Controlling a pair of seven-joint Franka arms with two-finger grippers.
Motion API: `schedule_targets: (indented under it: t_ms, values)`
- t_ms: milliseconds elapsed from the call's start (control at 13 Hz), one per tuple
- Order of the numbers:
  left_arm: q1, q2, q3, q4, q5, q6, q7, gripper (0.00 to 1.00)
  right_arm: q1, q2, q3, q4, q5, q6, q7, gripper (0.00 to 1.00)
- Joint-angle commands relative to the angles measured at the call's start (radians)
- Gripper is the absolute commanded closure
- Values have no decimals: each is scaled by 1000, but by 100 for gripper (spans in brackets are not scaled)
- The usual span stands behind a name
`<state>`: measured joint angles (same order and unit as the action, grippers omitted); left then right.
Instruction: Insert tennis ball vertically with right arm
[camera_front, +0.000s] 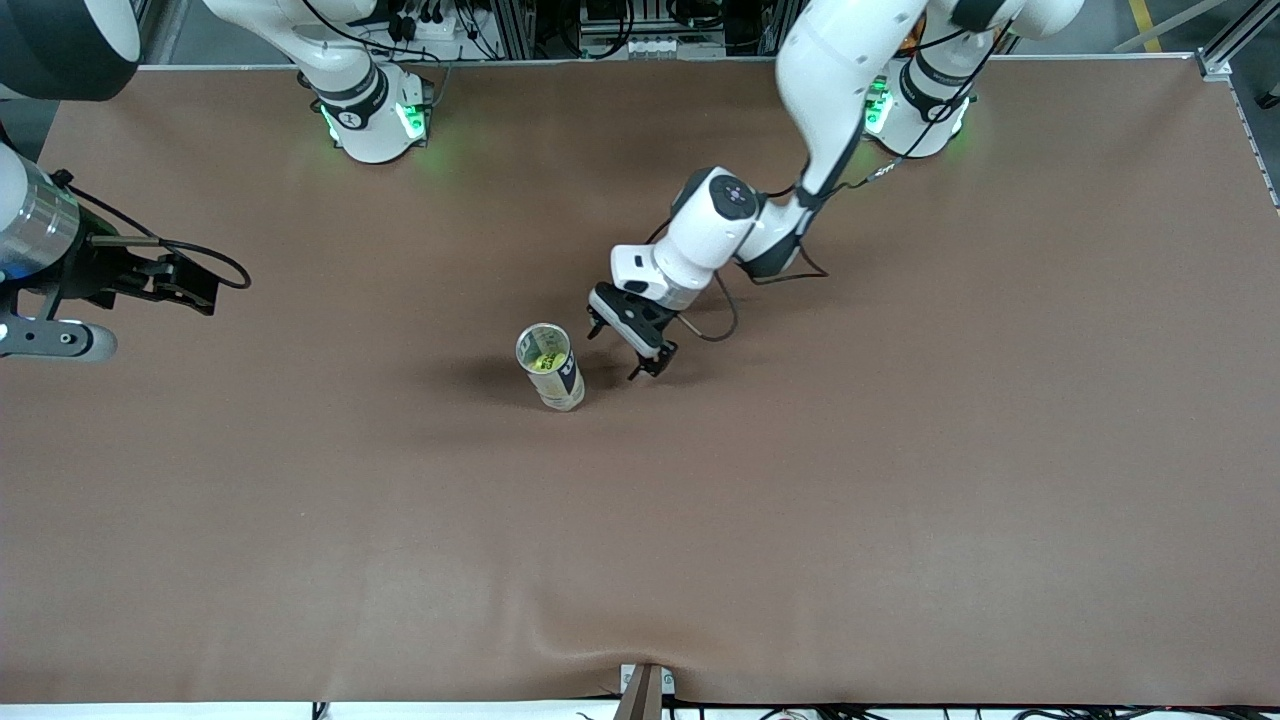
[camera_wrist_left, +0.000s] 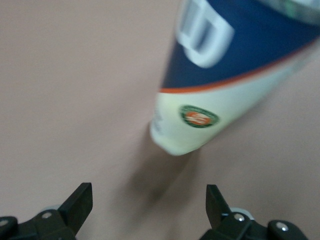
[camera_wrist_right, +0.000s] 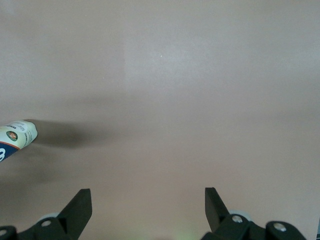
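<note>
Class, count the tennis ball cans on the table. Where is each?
1. The tennis ball can stands upright mid-table, beside the open left gripper; a ball shows inside.

Front cam looks down from high, facing both bases. Wrist cams look past their jaws; left sits close to tennis ball can (camera_wrist_left: 220, 75). All share can (camera_front: 551, 366) (camera_wrist_right: 14, 137) & table (camera_front: 900, 480).

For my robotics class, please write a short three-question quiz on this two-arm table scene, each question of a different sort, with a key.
1. True or false: the clear plastic tennis-ball can with the blue label stands upright on the brown table.
2. Which gripper is beside the can? A) left gripper B) right gripper
3. Fill in: a yellow ball shows ___ the can.

Key: 1 true; 2 A; 3 inside.
</note>
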<state>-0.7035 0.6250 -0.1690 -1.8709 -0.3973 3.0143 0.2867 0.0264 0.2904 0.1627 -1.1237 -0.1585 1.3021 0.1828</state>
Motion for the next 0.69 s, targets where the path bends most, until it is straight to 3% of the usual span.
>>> schedule_targets:
  t_ms: [0,154,309,463,617]
  values:
    - [38,-93,54,27,17,-272,-8,0,18,-97,-51,-104,56,75,-8,0]
    - [38,-97,120,132,54,-475,-6,0,90,-180,-138,-236,68,170,-9,0]
    - [58,-90,193,264,104,-688,3,0,160,-207,-228,-287,118,193,-9,0]
    - [131,-50,212,433,164,-921,11,0,179,-261,-250,-379,134,268,-11,0]
    - [197,-56,212,464,213,-1023,46,0,179,-310,-252,-464,134,307,-23,0]
